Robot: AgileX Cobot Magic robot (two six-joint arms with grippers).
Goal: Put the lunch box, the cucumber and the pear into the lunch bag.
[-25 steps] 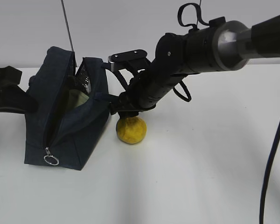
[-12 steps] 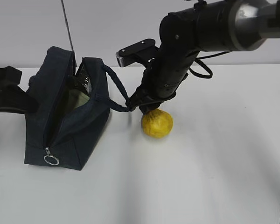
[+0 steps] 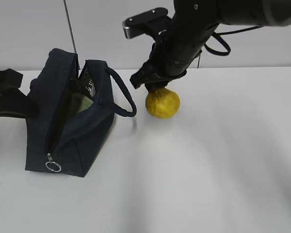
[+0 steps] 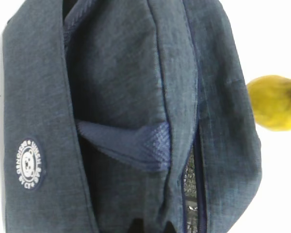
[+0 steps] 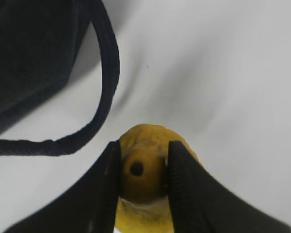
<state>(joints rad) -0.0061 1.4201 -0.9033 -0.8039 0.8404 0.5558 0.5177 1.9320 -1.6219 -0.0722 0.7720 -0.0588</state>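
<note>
The right gripper has its fingers clamped on the narrow top of the pear, lifted above the desk beside the open lunch bag; its handle hangs between them. The left gripper, closed, is at the left side of the bag.

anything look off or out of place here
Nothing stands out. The lumpy yellow pear is gripped by its narrow top in the right gripper, beside the open dark navy fabric lunch bag, whose loop handle droops toward it.
</note>
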